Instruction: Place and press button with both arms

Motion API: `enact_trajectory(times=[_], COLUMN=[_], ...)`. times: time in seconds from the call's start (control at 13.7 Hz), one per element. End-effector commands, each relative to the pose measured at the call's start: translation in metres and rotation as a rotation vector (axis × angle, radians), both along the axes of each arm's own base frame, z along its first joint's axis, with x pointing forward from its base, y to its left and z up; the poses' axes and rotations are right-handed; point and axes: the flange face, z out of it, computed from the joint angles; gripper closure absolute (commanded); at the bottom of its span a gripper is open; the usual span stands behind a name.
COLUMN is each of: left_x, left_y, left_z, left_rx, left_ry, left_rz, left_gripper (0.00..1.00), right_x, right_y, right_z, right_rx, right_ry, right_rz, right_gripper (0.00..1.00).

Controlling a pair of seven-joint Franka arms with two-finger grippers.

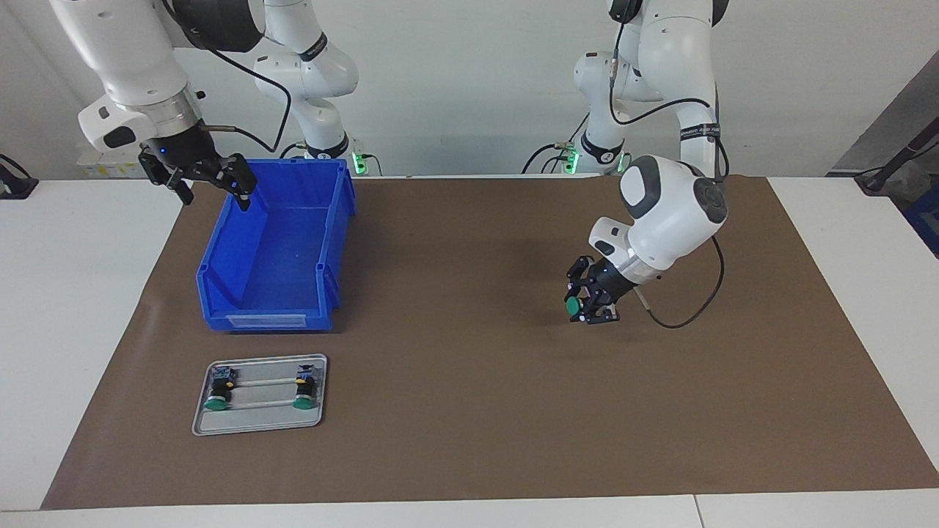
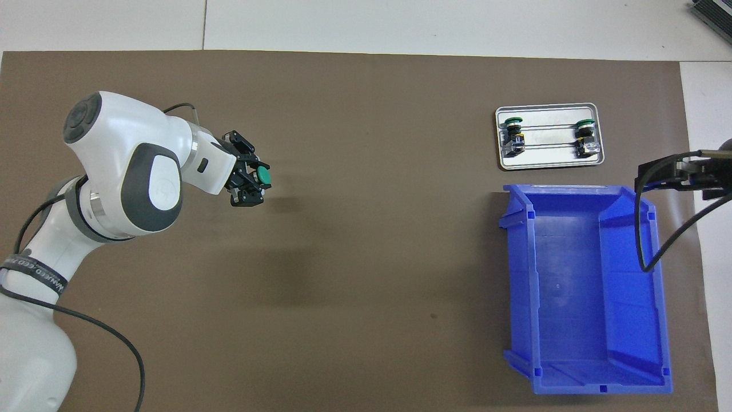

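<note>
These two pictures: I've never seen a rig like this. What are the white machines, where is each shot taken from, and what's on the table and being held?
The white machines are two robot arms, each ending in a small black two-finger gripper. One picture looks at them from across the table, so its sides are swapped; the other looks steeply down from above their own end.

The left gripper is up over the bare brown mat, shut on a green-capped button. The right gripper waits open over the rim of the empty blue bin.

A metal tray lies on the mat beside the bin, farther from the robots, with two more buttons lying in it.
</note>
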Motion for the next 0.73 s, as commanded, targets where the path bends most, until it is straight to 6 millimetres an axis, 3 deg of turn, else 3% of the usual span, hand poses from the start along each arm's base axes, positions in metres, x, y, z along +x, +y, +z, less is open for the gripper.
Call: enact_trajectory(times=[0.0, 0.51, 0.66], left_x=[-0.008, -0.030, -0.037], left_y=[0.025, 0.081, 0.084], left_z=[0.005, -0.001, -0.004], left_rx=[-0.082, -0.280, -0.322], left_ry=[0.027, 0.064, 0.072], left_rz=[-0.012, -0.011, -0.001], left_gripper=[0.92, 0.98, 0.99], right_x=[-0.003, -0.003, -0.003], right_y=[0.000, 0.001, 0.000], right_z=[-0.001, -0.001, -0.001], right_rx=[-0.001, -0.001, -0.001], right_ry=[-0.002, -0.002, -0.002], right_rz=[0.019, 0.021, 0.019], right_gripper=[0.00, 0.00, 0.00])
